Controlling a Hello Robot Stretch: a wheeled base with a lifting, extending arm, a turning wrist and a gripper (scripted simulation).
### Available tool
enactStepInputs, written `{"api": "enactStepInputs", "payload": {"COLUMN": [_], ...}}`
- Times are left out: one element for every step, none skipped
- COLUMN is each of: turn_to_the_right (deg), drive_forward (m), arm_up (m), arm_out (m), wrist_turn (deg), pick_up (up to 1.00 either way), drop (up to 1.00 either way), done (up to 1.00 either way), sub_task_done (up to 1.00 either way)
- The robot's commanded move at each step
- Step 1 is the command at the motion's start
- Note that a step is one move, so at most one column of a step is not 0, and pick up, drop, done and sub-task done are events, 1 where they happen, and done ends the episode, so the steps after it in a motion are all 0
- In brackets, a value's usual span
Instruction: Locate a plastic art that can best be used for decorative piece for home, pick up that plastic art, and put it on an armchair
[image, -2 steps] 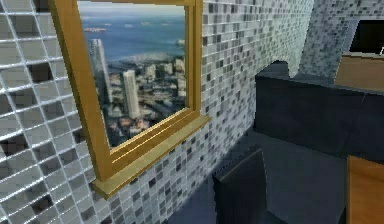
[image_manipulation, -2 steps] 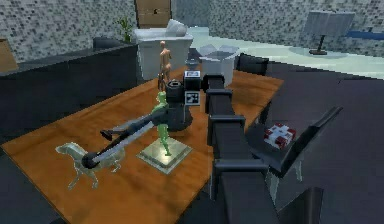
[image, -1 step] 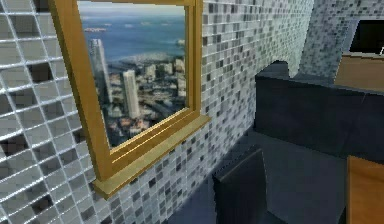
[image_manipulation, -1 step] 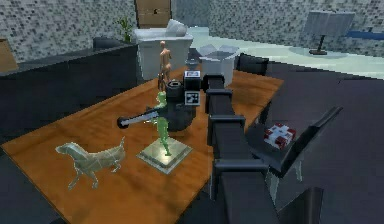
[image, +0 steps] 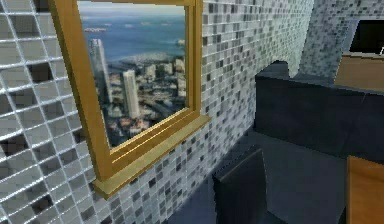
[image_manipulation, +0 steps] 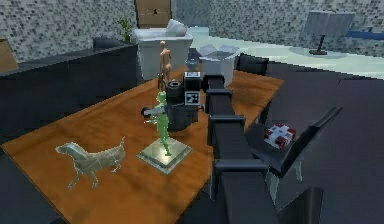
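Arm side view: a green figurine (image_manipulation: 161, 122), upright on its square base, is seen on the wooden table (image_manipulation: 95, 125), seemingly right at the finger end of the gripper (image_manipulation: 170, 108), slightly toward the picture's left. Whether anything is held cannot be told.

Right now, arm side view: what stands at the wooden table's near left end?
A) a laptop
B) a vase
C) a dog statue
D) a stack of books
C: a grey-tan dog statue stands on the wooden table, left of the green figure on its square base.
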Motion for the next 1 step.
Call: {"api": "enactStepInputs", "payload": {"turn_to_the_right": [0.0], "drive_forward": [0.00], "arm_up": [-0.30], "arm_out": [0.00], "wrist_turn": [0.0], "pick_up": [0.00], "drop": [0.00], "done": [0.00], "sub_task_done": [0.00]}}
